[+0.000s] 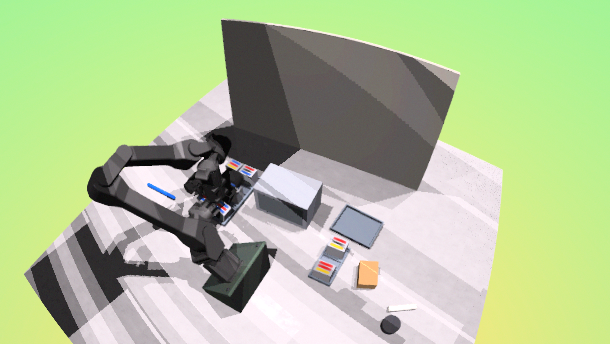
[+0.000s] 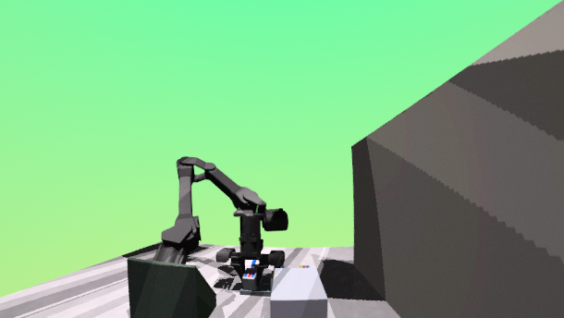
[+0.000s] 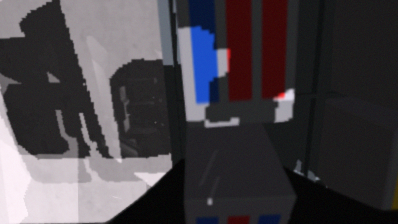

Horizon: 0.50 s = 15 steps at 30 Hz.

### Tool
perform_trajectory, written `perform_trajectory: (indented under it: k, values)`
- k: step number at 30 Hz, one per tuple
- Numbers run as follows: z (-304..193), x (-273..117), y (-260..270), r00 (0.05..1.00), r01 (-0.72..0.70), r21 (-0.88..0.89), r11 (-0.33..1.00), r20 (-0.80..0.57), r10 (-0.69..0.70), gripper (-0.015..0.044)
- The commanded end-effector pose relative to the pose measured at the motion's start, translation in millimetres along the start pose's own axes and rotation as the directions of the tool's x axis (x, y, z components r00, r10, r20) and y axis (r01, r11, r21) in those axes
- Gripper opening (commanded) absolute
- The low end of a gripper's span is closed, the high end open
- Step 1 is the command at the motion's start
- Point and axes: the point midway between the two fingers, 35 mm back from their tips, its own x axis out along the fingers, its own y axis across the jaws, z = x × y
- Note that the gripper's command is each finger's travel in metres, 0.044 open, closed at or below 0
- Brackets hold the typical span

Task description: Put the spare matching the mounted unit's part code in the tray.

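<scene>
My gripper (image 1: 219, 204) (image 2: 251, 275) (image 3: 222, 165) points down and is shut on the blue-red-blue block, with a finger against each side. That block (image 2: 250, 280) (image 3: 239, 160) is at the near end of the left rack (image 2: 255, 292), upright. Just beyond it stands a block with one blue and two red stripes (image 3: 240, 60). Two more striped blocks (image 1: 233, 164) (image 1: 248, 171) show past the gripper. The grey tray (image 1: 357, 227) lies empty at the right. The mounted unit's code is not readable here.
A large pale grey box (image 1: 288, 194) (image 2: 299, 284) stands between the left rack and the tray. A tall curved panel (image 1: 350, 100) (image 2: 462, 208) rises behind. A second rack (image 1: 342, 258) holds two red-and-yellow striped blocks. An orange block (image 1: 368, 274), white bar (image 1: 402, 308), dark disc (image 1: 390, 324) and blue rod (image 1: 161, 191) lie about.
</scene>
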Motion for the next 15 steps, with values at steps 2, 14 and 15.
perform_trajectory:
  k: [2,14,15]
  values:
    - [0,0,0,1.000,0.000,-0.001,1.000,0.000,0.000,0.0017]
    - [-1,-10,-2,1.000,0.001,-0.001,1.000,-0.007,-0.001,0.0000]
    - [-2,-14,-3,1.000,0.002,-0.001,1.000,-0.009,-0.002,0.0000]
